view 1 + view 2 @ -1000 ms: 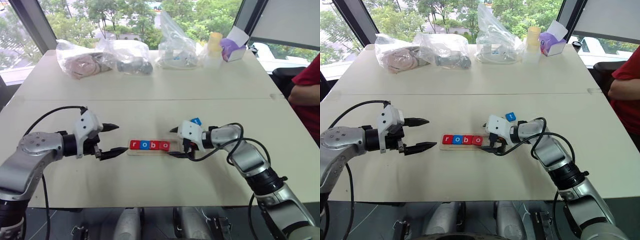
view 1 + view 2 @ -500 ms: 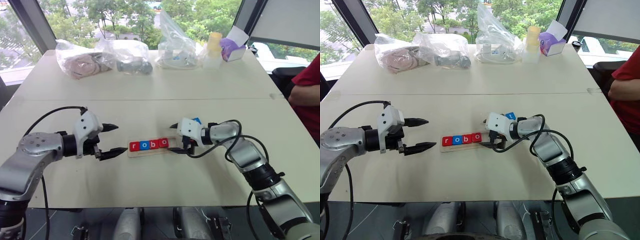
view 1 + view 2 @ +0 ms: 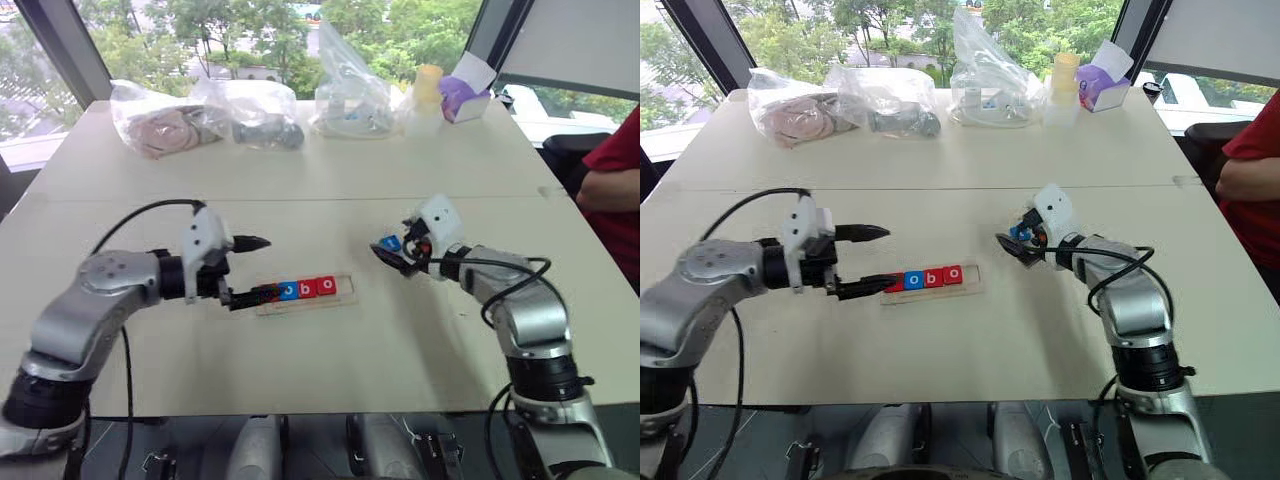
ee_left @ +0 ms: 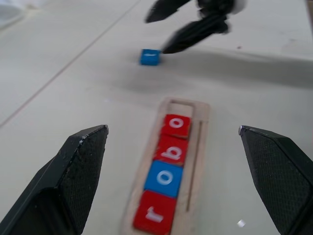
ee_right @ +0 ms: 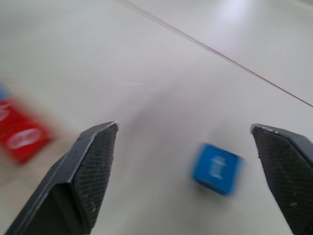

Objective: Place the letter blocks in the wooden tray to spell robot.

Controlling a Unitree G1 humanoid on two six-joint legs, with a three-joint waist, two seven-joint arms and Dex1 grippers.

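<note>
Letter blocks r-o-b-o sit in the wooden tray; our wide-open right claw nears the blue t block and may knock it away, while our left claw gapes wide, empty.

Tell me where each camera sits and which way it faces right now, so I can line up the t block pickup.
Left and right eye views: on the head, looking forward and down over the table; both arms show, left gripper and right gripper open.
Left wrist view: along its open fingers at the wooden tray holding r, o, b, o.
Right wrist view: along its open fingers at the blue t block.
Shared: the left wrist view also shows that t block and the right gripper.
</note>
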